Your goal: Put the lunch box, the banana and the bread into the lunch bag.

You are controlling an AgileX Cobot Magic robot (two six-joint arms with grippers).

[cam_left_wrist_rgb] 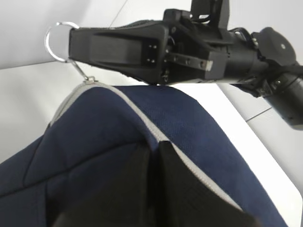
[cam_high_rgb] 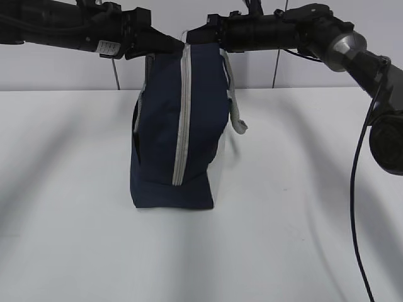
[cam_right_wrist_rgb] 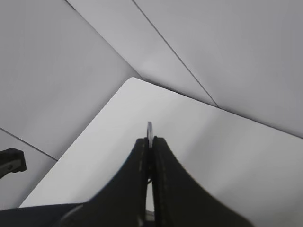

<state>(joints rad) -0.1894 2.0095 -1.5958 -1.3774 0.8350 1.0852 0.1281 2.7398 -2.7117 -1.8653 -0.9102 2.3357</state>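
Two black grippers are meeting over the lunch bag (cam_high_rgb: 179, 126), standing upright mid-table (cam_high_rgb: 75, 207). The right gripper (cam_right_wrist_rgb: 150, 142) is pinching the thin metal ring pull (cam_left_wrist_rgb: 59, 41) above the grey zipper (cam_high_rgb: 181, 119); the left gripper (cam_left_wrist_rgb: 154, 150) is clamping woven navy fabric. The bag's contents are hidden.

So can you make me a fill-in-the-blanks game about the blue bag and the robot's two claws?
1. The navy lunch bag stands on a table whose top is the colour ____.
2. The right gripper is shut on the zipper's metal ____.
3. The zipper running down the bag is the colour ____.
4. The left gripper grips the ____ edge of the bag.

Missing words: white; ring; grey; top
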